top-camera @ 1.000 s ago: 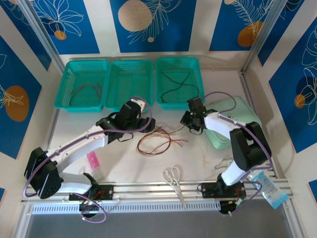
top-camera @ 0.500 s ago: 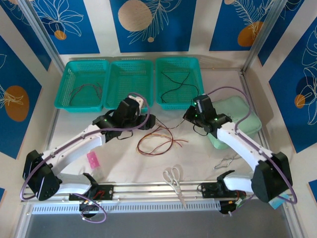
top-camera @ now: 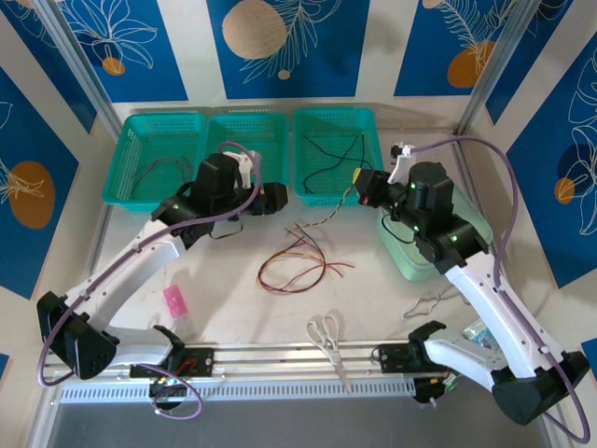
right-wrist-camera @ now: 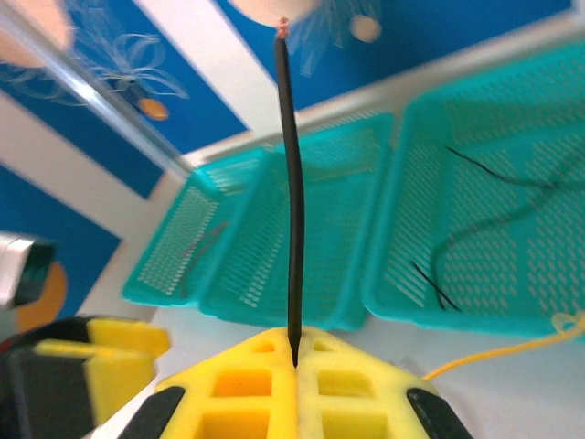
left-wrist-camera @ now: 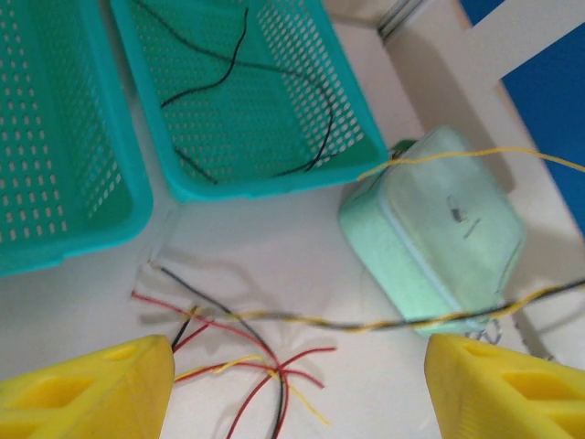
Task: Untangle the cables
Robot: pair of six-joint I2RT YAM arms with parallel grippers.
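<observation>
Aloft — dark cable in right gripper.

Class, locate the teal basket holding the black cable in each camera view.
Top external: teal basket, rightmost of three, back centre.
Left wrist: top centre.
Right wrist: right side.
Shared landmark: the black cable lying inside it.

Robotics lab test cell, white tabletop walled by blue-and-white leaf-print panels, aluminium frame posts, two white robot arms bolted to a slotted aluminium rail, three teal plastic baskets lined up at the back
</observation>
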